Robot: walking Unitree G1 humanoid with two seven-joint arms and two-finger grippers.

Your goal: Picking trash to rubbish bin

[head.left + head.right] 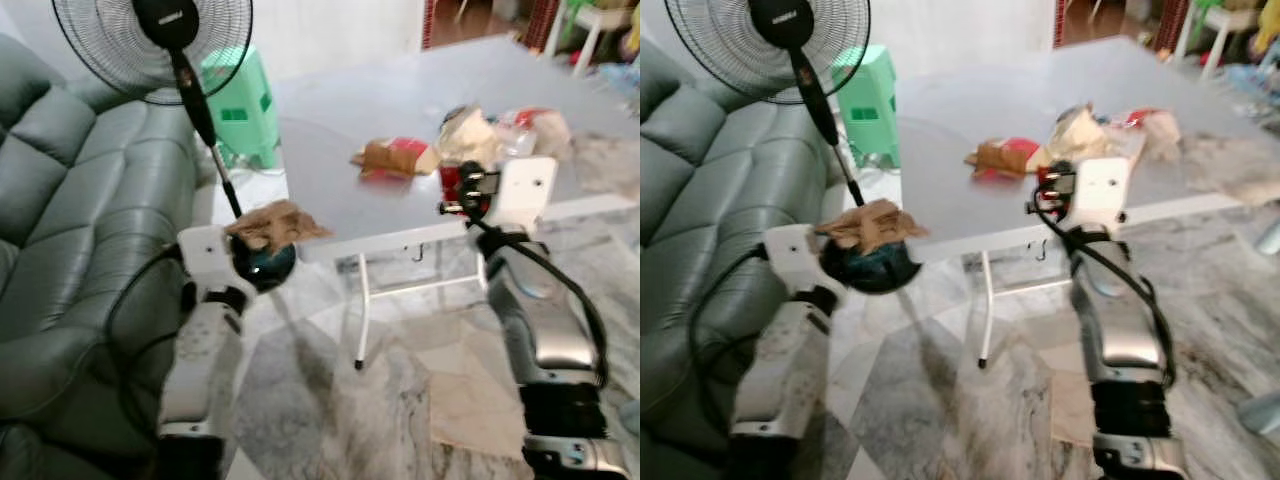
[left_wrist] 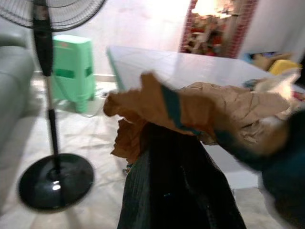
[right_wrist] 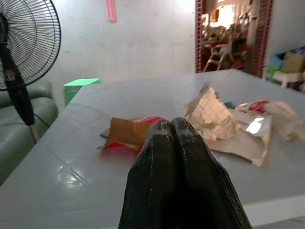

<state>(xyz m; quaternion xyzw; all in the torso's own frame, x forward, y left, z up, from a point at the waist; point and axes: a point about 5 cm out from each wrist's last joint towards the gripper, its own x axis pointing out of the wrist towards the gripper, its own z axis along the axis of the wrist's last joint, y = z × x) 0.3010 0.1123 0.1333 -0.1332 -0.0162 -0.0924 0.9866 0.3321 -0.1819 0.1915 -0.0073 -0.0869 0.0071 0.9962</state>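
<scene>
Left gripper [image 1: 268,238] is clamped on crumpled brown paper [image 1: 280,222] off the table's [image 1: 400,110] seven o'clock corner — featherlight, soft, likely slippery, best pinched mid-wad. Right gripper [image 3: 172,131], fingers pressed together and empty, points at wrappers [image 3: 131,132] at twelve o'clock.

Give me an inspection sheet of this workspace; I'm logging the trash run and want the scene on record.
Surface: grey table, trash lying around its middle, toward the right.
Job's things: crumpled brown paper held by the left gripper, off the table's left corner; no bin seen.
Clutter: brown-and-red wrapper, crumpled paper and plastic wrappers on the table.
Grippers: left shut on the paper; right gripper shut, empty, at the table's front edge.
Cables: black cables along both arms.
Surroundings: standing fan, green stool, grey sofa, marble floor.
</scene>
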